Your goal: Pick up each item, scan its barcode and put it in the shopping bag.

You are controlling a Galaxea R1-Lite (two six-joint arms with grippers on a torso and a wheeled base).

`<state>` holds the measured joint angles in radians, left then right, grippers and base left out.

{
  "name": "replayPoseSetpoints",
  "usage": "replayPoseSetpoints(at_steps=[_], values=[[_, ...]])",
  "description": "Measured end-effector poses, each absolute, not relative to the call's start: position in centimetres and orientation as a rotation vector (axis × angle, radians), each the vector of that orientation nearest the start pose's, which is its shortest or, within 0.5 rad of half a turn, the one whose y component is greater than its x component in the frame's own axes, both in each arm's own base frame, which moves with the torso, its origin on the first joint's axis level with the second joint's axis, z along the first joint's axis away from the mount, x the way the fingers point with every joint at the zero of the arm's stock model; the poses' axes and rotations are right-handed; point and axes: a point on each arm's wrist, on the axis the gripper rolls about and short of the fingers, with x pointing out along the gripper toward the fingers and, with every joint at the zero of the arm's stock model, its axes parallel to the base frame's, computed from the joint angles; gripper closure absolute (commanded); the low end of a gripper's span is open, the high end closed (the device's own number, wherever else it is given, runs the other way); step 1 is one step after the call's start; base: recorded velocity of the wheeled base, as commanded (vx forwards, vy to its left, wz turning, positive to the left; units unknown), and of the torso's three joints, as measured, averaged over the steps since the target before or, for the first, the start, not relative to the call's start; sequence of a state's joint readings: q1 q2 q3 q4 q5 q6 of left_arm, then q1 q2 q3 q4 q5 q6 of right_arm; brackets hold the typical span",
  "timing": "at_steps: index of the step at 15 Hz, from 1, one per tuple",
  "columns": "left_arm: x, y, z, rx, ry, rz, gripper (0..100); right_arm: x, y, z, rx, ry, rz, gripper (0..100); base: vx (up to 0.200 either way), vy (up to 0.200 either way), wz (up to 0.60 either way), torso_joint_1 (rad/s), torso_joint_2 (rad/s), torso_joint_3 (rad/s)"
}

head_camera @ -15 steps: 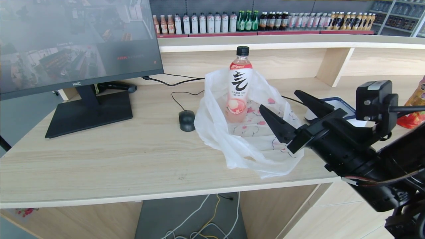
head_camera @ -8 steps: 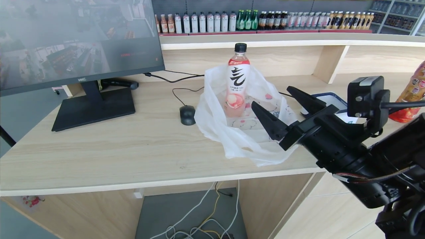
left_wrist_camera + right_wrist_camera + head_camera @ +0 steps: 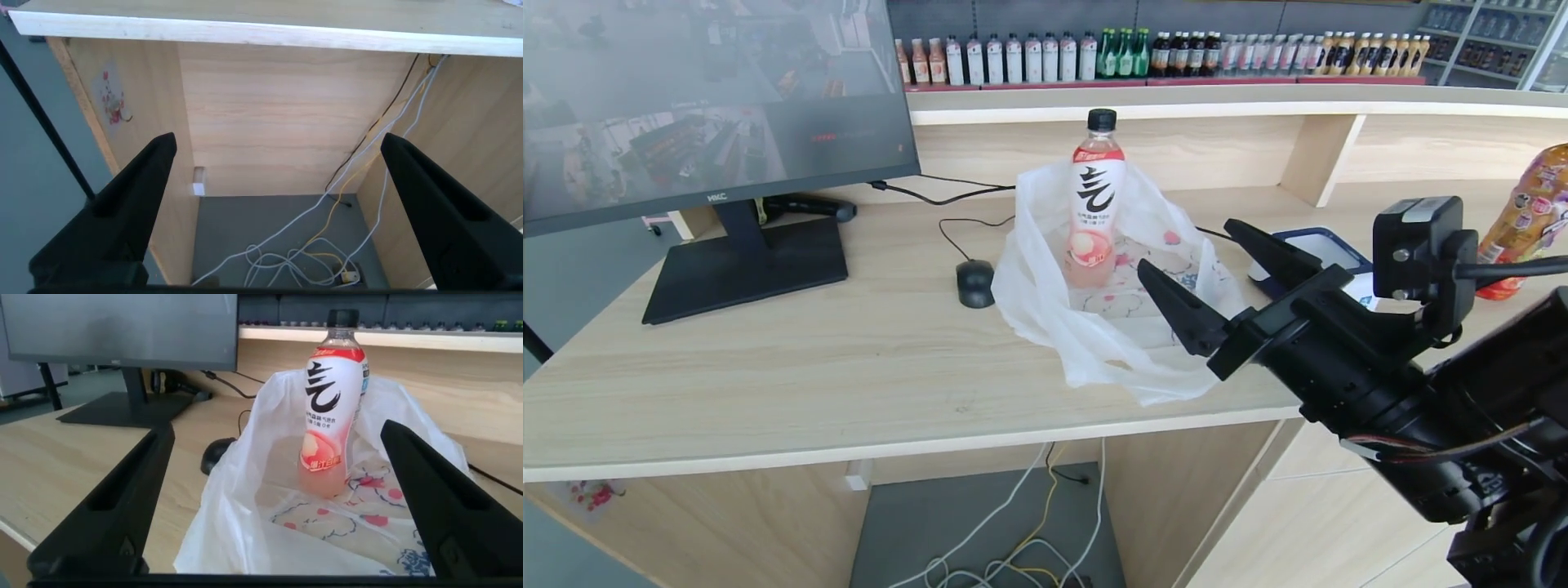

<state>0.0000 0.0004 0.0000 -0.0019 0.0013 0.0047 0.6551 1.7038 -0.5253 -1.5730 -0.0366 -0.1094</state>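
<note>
Head view: the pink bottle (image 3: 1094, 204) stands upright inside the white shopping bag (image 3: 1045, 310) on the tabletop (image 3: 768, 359). The right end effector (image 3: 1188, 245), spread and empty, is just beside the bag. Left wrist view: the left end effector (image 3: 278, 143) is spread, seemingly below the tabletop's edge. Right wrist view: the bagged bottle is framed between the open fingers.

Light is even and diffuse from overhead, bright across the bench (image 3: 768, 359). Shadows are soft and short beside the mouse (image 3: 974, 283) and under the shopping bag (image 3: 1037, 314). The monitor (image 3: 686, 98) screen is washed with pale reflections of the shop. Bag plastic passes light, no hard highlights. The recess under the bench is dimmer in the left wrist view. Head view is wide-angle, so verticals lean outward near the edges.
</note>
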Motion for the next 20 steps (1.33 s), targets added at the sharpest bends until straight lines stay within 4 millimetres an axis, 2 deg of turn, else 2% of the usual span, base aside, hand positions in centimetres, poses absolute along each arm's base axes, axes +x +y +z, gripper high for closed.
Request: replayPoseSetpoints(at_steps=[9,15,20], values=[[-2.3,0.0,7.6,0.0,-0.002,0.003,0,20.4,15.5,20.4,0.029,-0.397,0.562,0,0.0,-0.2,0.0,0.005,0.0,0.002],[-2.3,0.0,7.6,-0.001,-0.002,0.003,0,20.9,15.3,22.1,0.052,-0.465,0.536,0,0.0,-0.2,0.0,0.003,0.0,0.002],[-2.3,0.0,7.6,-0.001,-0.003,0.002,0,20.9,15.2,21.5,0.048,-0.437,0.514,0,0.0,-0.2,0.0,0.001,0.0,0.001]])
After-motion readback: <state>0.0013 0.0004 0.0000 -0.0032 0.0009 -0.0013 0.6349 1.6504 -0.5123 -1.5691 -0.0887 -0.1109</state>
